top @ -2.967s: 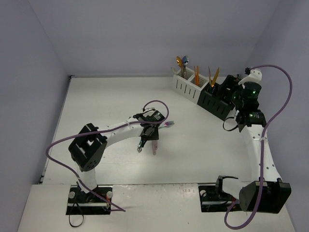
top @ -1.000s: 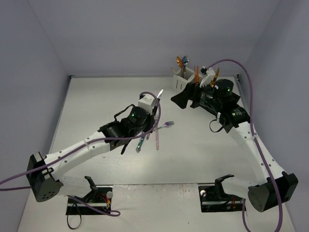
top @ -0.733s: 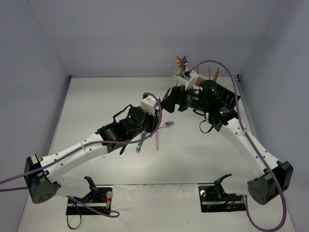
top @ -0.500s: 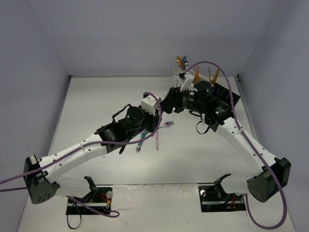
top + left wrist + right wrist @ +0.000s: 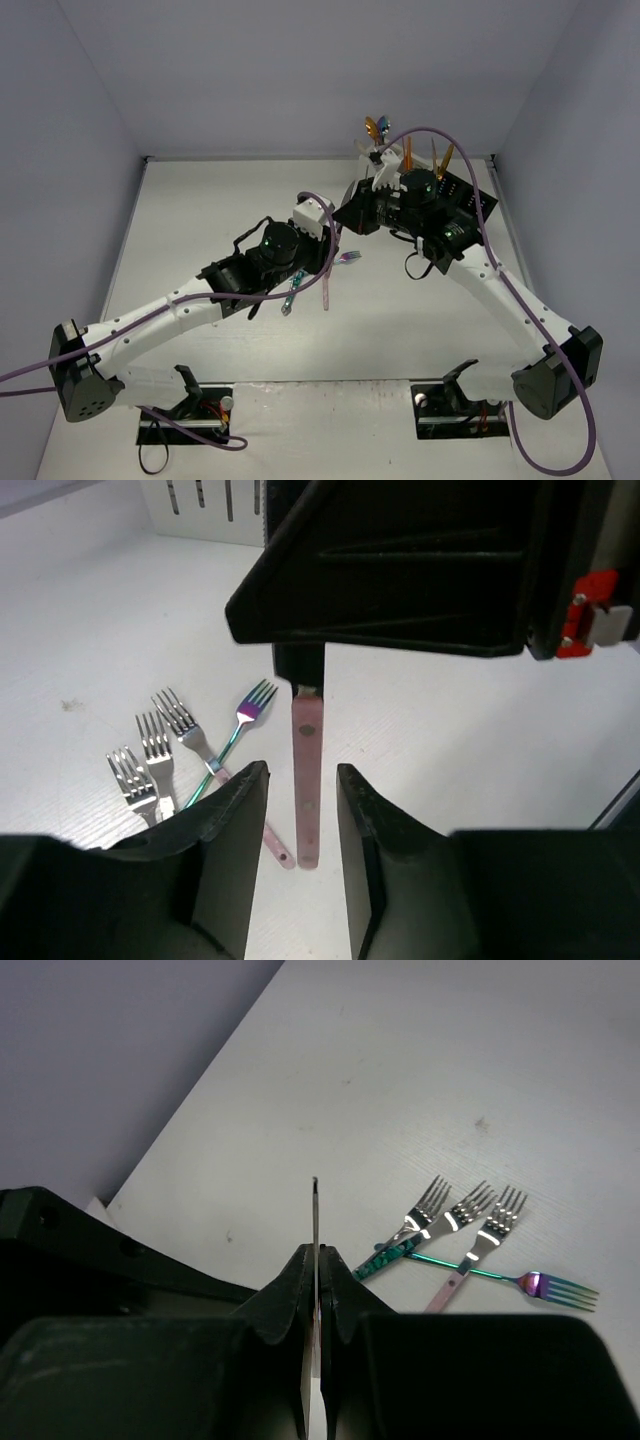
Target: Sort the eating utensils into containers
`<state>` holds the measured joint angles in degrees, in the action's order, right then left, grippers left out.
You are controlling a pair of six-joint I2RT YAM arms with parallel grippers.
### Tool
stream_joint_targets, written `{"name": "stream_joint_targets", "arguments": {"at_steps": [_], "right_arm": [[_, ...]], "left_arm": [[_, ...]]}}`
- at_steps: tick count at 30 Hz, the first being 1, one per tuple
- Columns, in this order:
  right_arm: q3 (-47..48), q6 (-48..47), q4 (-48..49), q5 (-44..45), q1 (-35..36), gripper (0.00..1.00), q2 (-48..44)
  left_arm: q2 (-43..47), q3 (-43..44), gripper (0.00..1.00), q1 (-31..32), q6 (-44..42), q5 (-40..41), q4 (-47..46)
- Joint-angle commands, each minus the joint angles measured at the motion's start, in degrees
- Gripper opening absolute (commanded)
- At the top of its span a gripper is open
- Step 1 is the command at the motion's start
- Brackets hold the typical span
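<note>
Centrally, over matte white bench [image 5: 470, 750], two black hands meet. The right hand [image 5: 316, 1255] clamps tight on pink utensil [image 5: 306, 750]: slim flat satin-metal strip, two small holes, edge-on thin line in right wrist view. The left hand [image 5: 300, 775] gapes, fingers either side of strip, not touching. On bench below: three shiny silver forks [image 5: 155, 745], one iridescent fork [image 5: 250, 702]. At back: white slotted caddy [image 5: 205, 505], black caddy [image 5: 470, 200], upright utensils [image 5: 407, 150] in gold and orange.
</note>
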<state>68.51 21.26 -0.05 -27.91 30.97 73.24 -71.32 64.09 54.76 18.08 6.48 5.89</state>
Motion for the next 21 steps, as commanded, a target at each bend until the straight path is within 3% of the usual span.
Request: {"name": "stream_joint_targets", "arguments": {"at_steps": [1,7,8,13,21], "right_arm": [[1.64,-3.97,3.04,4.89,-2.16,0.00,-0.80],[6.72,-8.51,2.88,6.06,-10.16,0.00,0.80],[7.95,-9.44,2.83,6.92,-11.81,0.00,1.19],[13.65,-17.97,2.99,14.96,-19.59,0.00,5.45],[25.54,-25.02,3.52,19.31,-28.99,0.00,17.21]], "left_arm": [[2.24,0.05,0.40,0.17,0.81,4.40,-3.23],[3.43,-3.02,0.93,-0.83,3.71,11.71,1.67],[3.71,-3.75,0.97,-1.35,4.48,12.47,2.79],[5.46,-7.19,0.97,-8.09,10.27,8.48,8.96],[9.20,-11.51,0.97,-16.48,13.00,3.75,18.12]]}}
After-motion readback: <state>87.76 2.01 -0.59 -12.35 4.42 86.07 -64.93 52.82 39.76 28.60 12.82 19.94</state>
